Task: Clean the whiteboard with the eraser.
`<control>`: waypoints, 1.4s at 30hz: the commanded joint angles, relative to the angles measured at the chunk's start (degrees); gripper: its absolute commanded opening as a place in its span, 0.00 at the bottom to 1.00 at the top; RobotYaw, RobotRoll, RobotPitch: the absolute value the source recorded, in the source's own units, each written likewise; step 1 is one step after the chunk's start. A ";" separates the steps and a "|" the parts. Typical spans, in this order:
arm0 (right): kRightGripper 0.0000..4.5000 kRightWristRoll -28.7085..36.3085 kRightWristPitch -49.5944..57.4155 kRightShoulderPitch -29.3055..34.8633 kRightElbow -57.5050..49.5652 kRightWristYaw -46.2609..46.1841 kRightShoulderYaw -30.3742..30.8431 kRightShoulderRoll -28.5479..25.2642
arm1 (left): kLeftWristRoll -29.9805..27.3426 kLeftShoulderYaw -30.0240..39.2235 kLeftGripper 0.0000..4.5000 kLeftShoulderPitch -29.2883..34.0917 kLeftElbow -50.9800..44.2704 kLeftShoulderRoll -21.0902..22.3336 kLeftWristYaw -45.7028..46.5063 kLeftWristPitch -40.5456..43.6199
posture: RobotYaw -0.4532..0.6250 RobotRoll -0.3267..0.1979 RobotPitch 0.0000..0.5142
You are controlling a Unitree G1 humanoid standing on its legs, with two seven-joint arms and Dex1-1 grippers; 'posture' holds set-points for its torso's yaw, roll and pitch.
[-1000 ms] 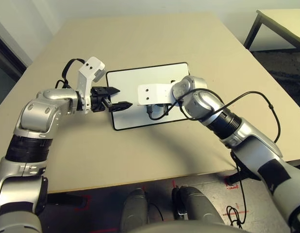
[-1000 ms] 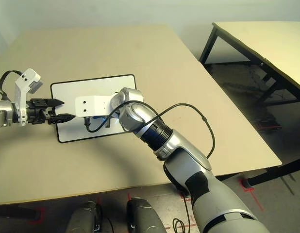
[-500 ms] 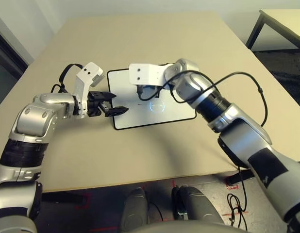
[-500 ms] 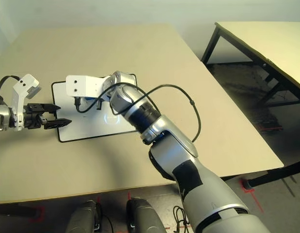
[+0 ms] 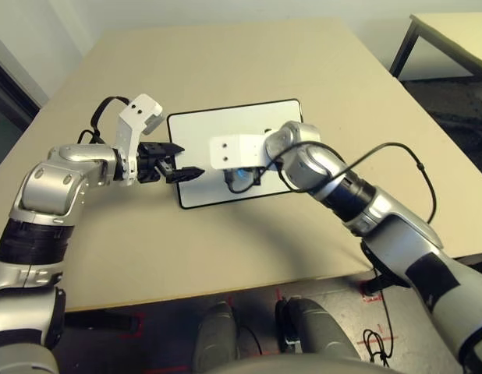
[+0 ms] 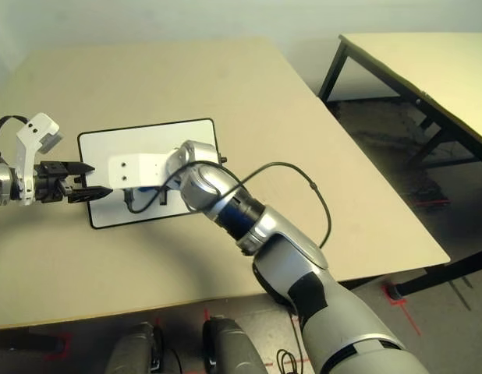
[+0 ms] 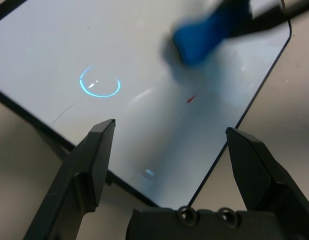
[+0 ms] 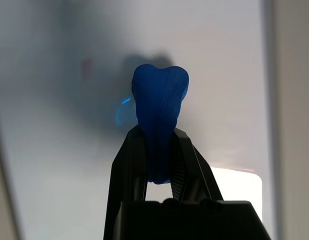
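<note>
The whiteboard [image 5: 202, 128] lies flat on the beige table, a thin black frame around its white face. My right gripper [image 8: 159, 139] is shut on the blue eraser [image 8: 160, 107], whose tip presses on the board near its middle. The eraser [image 7: 204, 35] also appears as a blue blur in the left wrist view. My left gripper [image 5: 188, 160] is open at the board's left edge, its fingers low over the frame with nothing between them. A tiny red mark [image 7: 191, 99] and a thin dark line [image 7: 64, 110] show on the board.
The beige table [image 5: 225, 54] has bare room all around the board. A black cable [image 5: 397, 152] loops off my right forearm over the table. A second table [image 6: 428, 70] on black legs stands apart to the right.
My right gripper swept the eraser to the board's far edge and back to the middle. The left gripper has stayed at the left edge.
</note>
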 commanded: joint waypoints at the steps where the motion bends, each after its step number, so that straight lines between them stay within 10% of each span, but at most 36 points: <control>1: 0.13 0.18 -0.24 2.68 -0.70 0.78 1.89 1.08 | 0.96 -0.34 1.00 0.18 1.21 1.30 -0.36 0.48 | 0.43 0.62 0.20; 11: 0.13 -1.78 0.85 8.60 -6.45 3.30 5.78 -1.60 | 1.56 -0.49 1.00 0.72 1.60 1.83 -0.92 0.61 | 0.43 0.62 0.20; 23: 0.13 -0.56 -7.15 -1.82 10.83 -3.84 0.16 1.49 | 1.78 -0.81 1.00 0.07 1.84 1.59 -1.36 0.46 | 0.43 0.62 0.18; 34: 0.13 -4.08 -2.95 10.86 -7.80 4.18 5.89 -4.85 | 1.63 -0.95 1.00 0.10 1.45 1.63 -1.56 0.72 | 0.43 0.62 0.18; 42: 0.13 -3.92 -3.34 7.86 -2.80 1.47 3.64 -2.18 | 1.80 -1.46 1.00 -0.45 1.91 1.23 -1.84 0.64 | 0.43 0.62 0.19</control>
